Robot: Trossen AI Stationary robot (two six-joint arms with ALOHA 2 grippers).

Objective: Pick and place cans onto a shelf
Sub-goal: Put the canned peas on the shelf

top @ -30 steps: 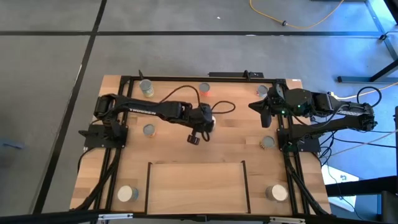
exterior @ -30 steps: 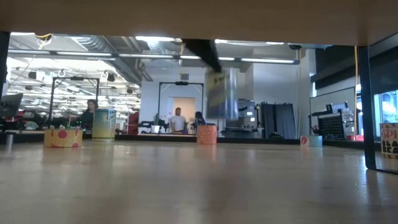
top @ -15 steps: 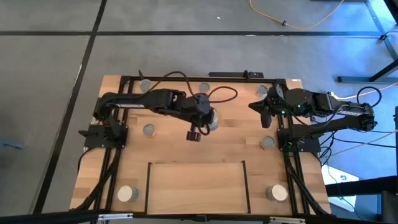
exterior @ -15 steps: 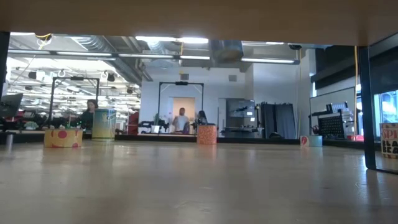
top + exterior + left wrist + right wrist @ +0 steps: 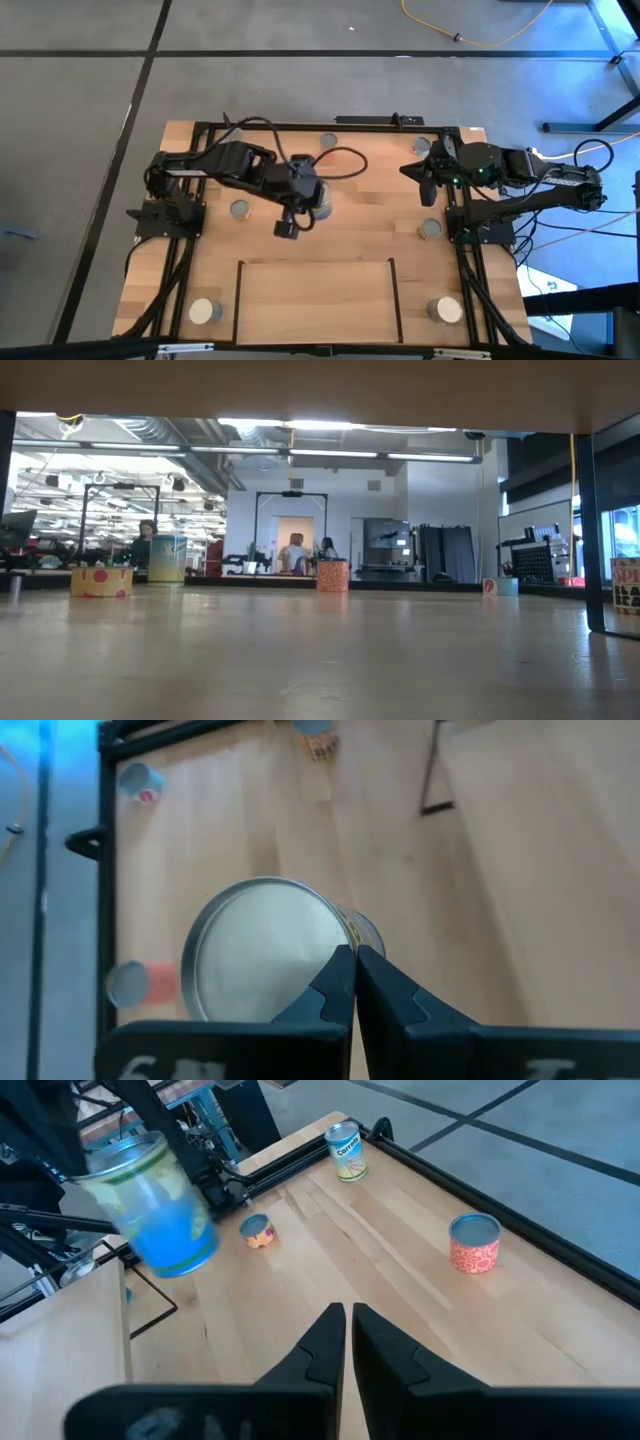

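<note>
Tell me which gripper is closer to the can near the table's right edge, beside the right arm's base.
The right. The right gripper sits just behind that can, on the same side of the table. The left gripper is out over the table's middle, well to the can's left.

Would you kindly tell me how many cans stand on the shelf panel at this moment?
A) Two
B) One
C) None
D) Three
C: the shelf shows only bare wood between its black bars. The nearest cans stand outside it at the table corners, and the left tool holds one can away from the shelf.
</note>
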